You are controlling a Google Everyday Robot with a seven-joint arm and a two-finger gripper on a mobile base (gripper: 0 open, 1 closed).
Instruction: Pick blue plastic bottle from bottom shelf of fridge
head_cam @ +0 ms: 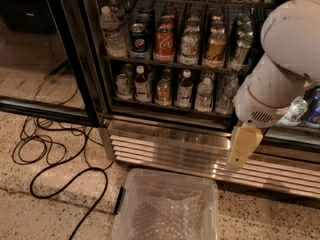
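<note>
The fridge [97, 59] is a black-framed drinks cooler with wire racks. Its bottom shelf [170, 106] holds a row of small bottles. A bottle [141, 85] stands second from the left: white cap, dark reddish body, pale label band. A similar white-capped dark bottle [185, 90] stands two places to its right, past an amber one [163, 90]. My gripper [242, 148] hangs tan-coloured below the white arm [280, 69]. It is outside the fridge, in front of the steel base grille [170, 146], lower than the shelf and well right of the bottle.
A clear plastic bin [167, 211] sits on the floor below the grille. Black cables [50, 154] loop on the floor at left. Soda cans [164, 41] fill the rack above. Clear water bottles [204, 95] stand at the row's right end. More bottles [300, 109] stand behind the arm.
</note>
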